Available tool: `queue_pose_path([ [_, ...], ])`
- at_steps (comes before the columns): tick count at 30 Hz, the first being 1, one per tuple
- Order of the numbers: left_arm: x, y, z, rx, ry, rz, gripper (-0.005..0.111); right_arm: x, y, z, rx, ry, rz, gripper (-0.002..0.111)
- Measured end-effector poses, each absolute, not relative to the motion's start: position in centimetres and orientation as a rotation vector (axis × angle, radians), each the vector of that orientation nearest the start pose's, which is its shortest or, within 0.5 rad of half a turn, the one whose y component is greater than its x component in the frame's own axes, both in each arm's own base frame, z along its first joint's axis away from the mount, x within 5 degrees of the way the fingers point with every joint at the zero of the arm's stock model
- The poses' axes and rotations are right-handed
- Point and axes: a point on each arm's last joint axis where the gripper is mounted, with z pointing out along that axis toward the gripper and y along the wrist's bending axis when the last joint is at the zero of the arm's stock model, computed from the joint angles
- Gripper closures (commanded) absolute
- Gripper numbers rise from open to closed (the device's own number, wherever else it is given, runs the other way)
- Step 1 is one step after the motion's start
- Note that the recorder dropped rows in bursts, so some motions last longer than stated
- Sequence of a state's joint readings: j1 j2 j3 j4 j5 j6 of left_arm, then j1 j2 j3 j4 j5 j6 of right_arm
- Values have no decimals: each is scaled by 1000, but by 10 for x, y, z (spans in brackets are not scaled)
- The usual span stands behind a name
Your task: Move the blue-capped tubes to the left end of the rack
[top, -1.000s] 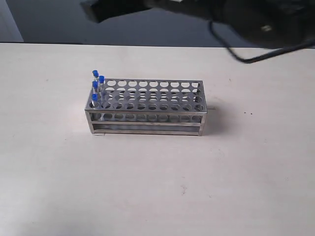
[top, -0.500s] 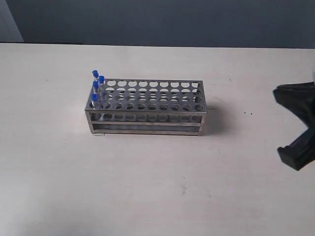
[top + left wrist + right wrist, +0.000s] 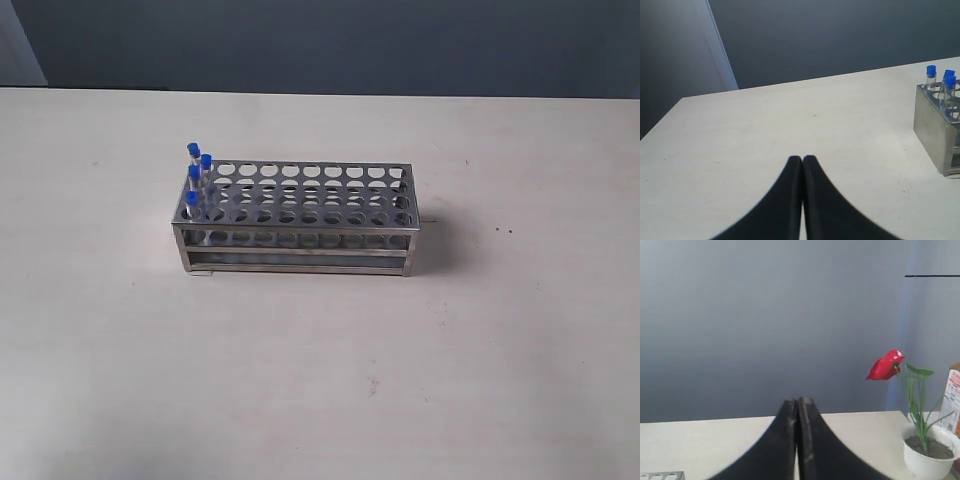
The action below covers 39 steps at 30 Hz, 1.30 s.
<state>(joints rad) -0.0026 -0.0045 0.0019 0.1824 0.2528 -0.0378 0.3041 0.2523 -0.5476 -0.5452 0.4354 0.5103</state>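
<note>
The steel rack (image 3: 300, 225) stands on the table in the exterior view. Several blue-capped tubes (image 3: 196, 178) stand upright in holes at its left end. Neither arm shows in that view. In the left wrist view my left gripper (image 3: 802, 159) is shut and empty, well away from the rack's end (image 3: 936, 131) where the blue-capped tubes (image 3: 941, 80) stick up. In the right wrist view my right gripper (image 3: 797, 401) is shut with nothing in it, raised and facing the wall; only a corner of the rack (image 3: 662, 475) shows.
A white pot with a red flower (image 3: 922, 440) stands at a far table corner in the right wrist view, with a carton (image 3: 953, 395) beside it. The pale table (image 3: 320, 380) stretches around the rack.
The right arm crossed the top of the exterior view, dropped to the right edge, and has now left that view. The rack and tubes have not moved.
</note>
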Motion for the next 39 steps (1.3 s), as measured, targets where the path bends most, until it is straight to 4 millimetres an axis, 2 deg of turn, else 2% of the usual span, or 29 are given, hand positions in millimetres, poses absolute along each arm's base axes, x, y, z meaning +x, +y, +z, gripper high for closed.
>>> queue_pose_path([
  [3, 55, 4, 190, 89, 1729, 140, 106, 45, -7, 339, -22, 1589, 71, 109],
  [5, 55, 4, 190, 89, 1729, 140, 106, 51, -4, 319, -23, 1663, 84, 109],
  [7, 55, 4, 190, 89, 1729, 140, 106, 55, 2, 283, -35, 1752, 131, 109],
  [9, 55, 4, 190, 89, 1729, 140, 106, 54, 5, 259, -58, 1775, 150, 109],
  [13, 55, 4, 190, 89, 1729, 140, 106, 50, 6, 229, -43, 1819, 147, 109],
  [39, 55, 4, 190, 89, 1729, 140, 106, 53, 5, 180, -8, 1869, 116, 109],
])
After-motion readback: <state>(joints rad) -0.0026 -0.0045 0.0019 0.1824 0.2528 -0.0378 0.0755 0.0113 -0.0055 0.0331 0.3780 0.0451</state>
